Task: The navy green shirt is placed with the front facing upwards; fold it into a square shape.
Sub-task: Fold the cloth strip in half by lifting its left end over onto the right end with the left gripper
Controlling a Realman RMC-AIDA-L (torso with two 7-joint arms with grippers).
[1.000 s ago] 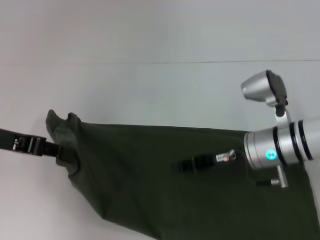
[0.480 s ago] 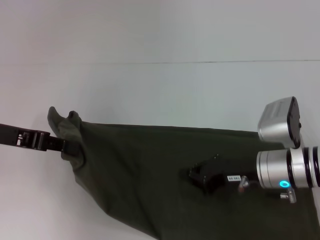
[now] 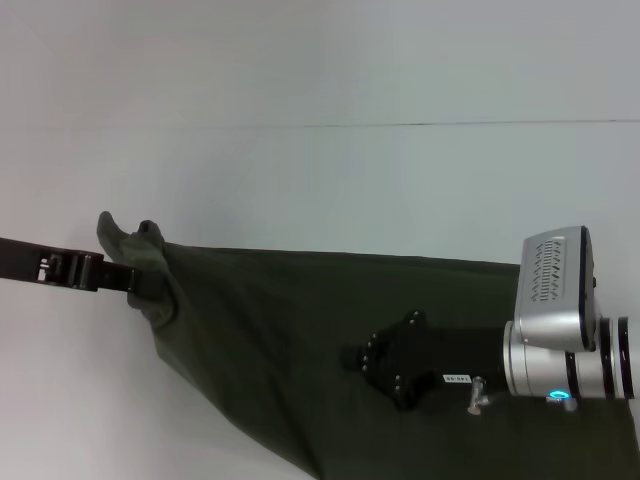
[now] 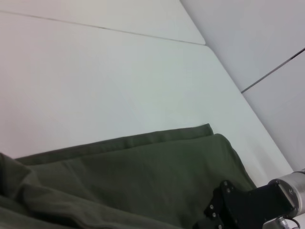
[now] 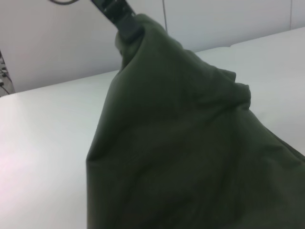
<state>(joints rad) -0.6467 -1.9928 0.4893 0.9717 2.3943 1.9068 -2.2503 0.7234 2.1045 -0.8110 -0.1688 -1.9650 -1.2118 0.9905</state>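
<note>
Left gripper [image 3: 128,278] still clamps the navy green shirt [image 3: 300,340]; right gripper [image 3: 375,362], jaws unclear, has turned.

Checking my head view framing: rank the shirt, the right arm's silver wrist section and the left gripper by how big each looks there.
1. The navy green shirt, by far the largest.
2. The silver wrist section, though it sits nearer the camera, which inflates it.
3. The left gripper, smallest, clamped on the shirt's raised corner.
</note>
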